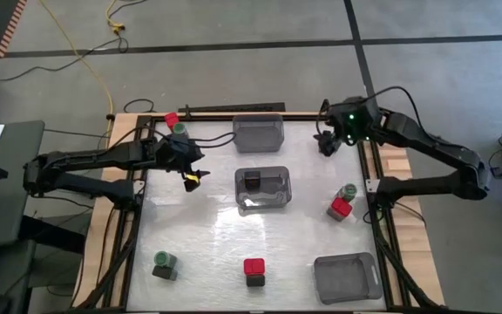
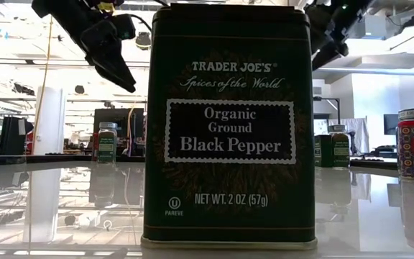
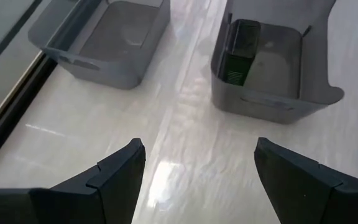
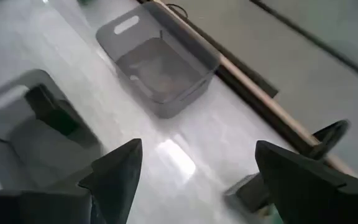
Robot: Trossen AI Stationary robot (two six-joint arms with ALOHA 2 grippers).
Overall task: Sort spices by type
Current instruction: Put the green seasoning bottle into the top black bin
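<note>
- Landmark: the centre bin (image 1: 264,190), a translucent grey tray in the middle of the table (image 1: 207,253).
- My left gripper (image 1: 193,179) hovers just left of the centre bin; its fingers (image 3: 114,174) stand apart and hold nothing.
- My right gripper (image 1: 328,144) hangs up and to the right of the centre bin, near the table's far right corner; its fingers (image 4: 114,168) are spread and empty.
- One black-topped tin (image 1: 253,181) stands inside the centre bin, against its left wall.
- A second bin (image 1: 259,133) sits directly beyond the centre bin at the far edge; a third bin (image 1: 347,277) sits at the near right.
- Right of the centre bin: a green-capped jar (image 1: 349,192) and a red-capped jar (image 1: 340,208), just beside each other.
- Near side of the centre bin: a red-capped jar (image 1: 254,270).
- Near left: a green-capped jar (image 1: 165,264).
- Far left: a red-capped jar (image 1: 172,119) and a green-capped jar (image 1: 181,130), close together.
- A black pepper tin (image 2: 228,126) fills the low view.
</note>
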